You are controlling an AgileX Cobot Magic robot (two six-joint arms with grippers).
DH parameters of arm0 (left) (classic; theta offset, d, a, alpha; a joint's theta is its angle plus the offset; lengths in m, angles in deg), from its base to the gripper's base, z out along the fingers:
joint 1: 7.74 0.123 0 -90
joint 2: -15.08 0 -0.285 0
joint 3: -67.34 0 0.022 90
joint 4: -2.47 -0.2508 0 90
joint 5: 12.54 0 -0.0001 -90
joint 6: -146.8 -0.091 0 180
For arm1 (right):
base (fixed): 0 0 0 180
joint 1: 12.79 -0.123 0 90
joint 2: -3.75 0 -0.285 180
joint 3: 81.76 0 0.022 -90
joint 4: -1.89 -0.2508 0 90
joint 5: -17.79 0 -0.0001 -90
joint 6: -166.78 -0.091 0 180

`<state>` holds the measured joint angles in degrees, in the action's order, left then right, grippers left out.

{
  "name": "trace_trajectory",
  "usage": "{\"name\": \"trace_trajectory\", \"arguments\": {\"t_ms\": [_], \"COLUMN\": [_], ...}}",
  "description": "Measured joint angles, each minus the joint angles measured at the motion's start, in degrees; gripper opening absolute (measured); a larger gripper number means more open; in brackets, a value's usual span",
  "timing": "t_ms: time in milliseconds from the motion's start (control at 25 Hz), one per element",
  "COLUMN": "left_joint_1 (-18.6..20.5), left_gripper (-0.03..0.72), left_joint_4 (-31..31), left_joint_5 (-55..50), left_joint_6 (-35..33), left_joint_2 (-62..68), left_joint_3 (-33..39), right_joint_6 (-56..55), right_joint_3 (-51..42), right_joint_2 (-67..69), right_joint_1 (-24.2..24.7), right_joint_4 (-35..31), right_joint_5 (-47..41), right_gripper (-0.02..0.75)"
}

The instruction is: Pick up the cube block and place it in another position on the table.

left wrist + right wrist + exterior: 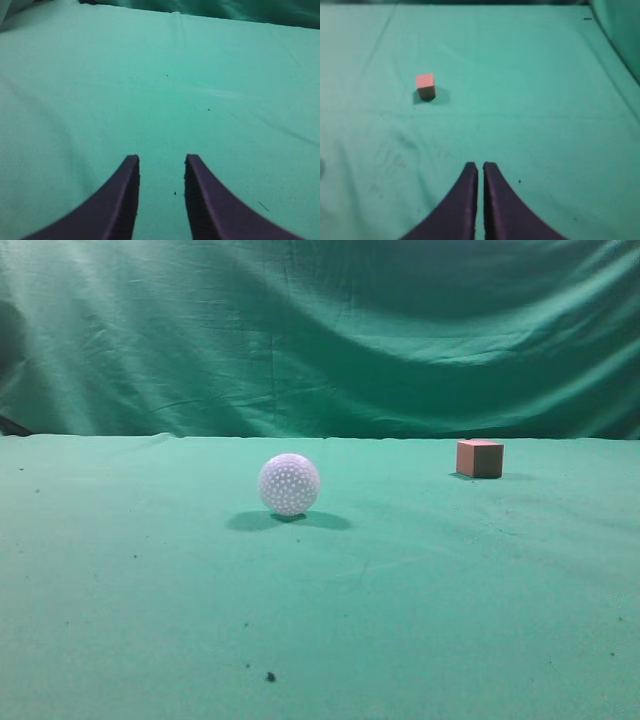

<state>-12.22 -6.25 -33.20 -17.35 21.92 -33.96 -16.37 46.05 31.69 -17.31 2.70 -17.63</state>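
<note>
The cube block [480, 458] is a small reddish-brown cube on the green table [320, 600], at the far right in the exterior view. It also shows in the right wrist view [425, 85], ahead and to the left of my right gripper [480, 165]. My right gripper is shut and empty, well short of the cube. My left gripper [161, 157] is open and empty over bare green cloth; the cube does not show in its view. Neither gripper shows in the exterior view.
A white dimpled ball [289, 484] rests on the table left of centre, well apart from the cube. A wrinkled green curtain [320, 330] hangs behind the table. Small dark specks [270, 676] dot the cloth.
</note>
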Motion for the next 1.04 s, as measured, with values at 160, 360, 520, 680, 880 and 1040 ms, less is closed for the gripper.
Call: {"name": "trace_trajectory", "arguments": {"t_ms": [160,360,520,680,880,1040], "left_joint_1": [0.00,0.00,0.00,0.00,0.00,0.00], "left_gripper": [0.262,0.262,0.262,0.262,0.262,0.262], "left_joint_4": [0.00,0.00,0.00,0.00,0.00,0.00], "left_joint_5": [0.00,0.00,0.00,0.00,0.00,0.00], "left_joint_6": [0.00,0.00,0.00,0.00,0.00,0.00], "left_joint_2": [0.00,0.00,0.00,0.00,0.00,0.00], "left_joint_3": [0.00,0.00,0.00,0.00,0.00,0.00], "right_joint_6": [0.00,-0.12,-0.21,-0.21,-0.21,-0.21], "right_joint_3": [-11.26,-22.24,-26.53,-26.52,-26.52,-26.52], "right_joint_2": [-9.55,-18.29,-20.61,-20.73,-20.73,-20.73], "right_joint_1": [4.61,5.58,5.58,5.58,5.58,5.58], "right_joint_4": [0.00,0.00,0.00,0.00,0.00,0.00], "right_joint_5": [10.94,14.18,14.54,13.51,13.51,13.51], "right_gripper": [0.000,0.000,0.000,0.000,0.000,0.000]}}
